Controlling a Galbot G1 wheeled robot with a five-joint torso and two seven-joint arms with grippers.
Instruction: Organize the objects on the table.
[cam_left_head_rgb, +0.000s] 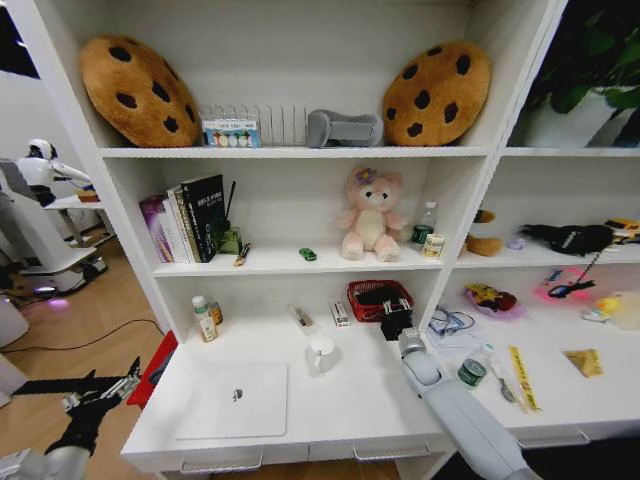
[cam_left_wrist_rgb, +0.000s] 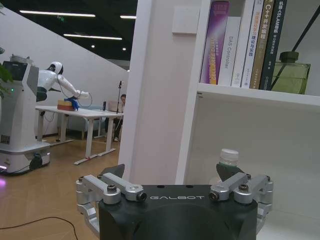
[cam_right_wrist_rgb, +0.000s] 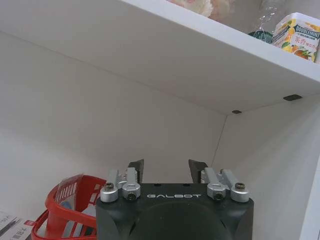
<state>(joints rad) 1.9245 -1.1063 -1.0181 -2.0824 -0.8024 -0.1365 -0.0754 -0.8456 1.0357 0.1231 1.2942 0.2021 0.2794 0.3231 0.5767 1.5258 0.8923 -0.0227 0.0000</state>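
The right gripper (cam_left_head_rgb: 390, 318) reaches deep over the bench (cam_left_head_rgb: 380, 425), close to the red basket (cam_left_head_rgb: 376, 296) by the back wall beneath the lower shelf (cam_left_head_rgb: 300, 268); in the right wrist view its fingers (cam_right_wrist_rgb: 136, 169) stand apart with nothing between them, so it is open and empty. The left gripper (cam_left_head_rgb: 100, 392) hangs off the bench's left end above the wooden floor, also open and empty, and looks idle. On the bench, the silver laptop (cam_left_head_rgb: 238, 400) lies closed near the front edge, the white mug (cam_left_head_rgb: 321, 352) stands just behind its far right corner, and a yellow ruler (cam_left_head_rgb: 521, 378) lies further right, near a small bottle (cam_left_head_rgb: 473, 366). The step in hand seems to be a pick near the basket, though which item is meant cannot be told. To do it well, the right arm should stay low under the shelf, descend squarely over one item, and close only when it sits centred between the fingers. The forearm passes close by the small bottle, so any withdrawal should run back along the reach, not sweep sideways.
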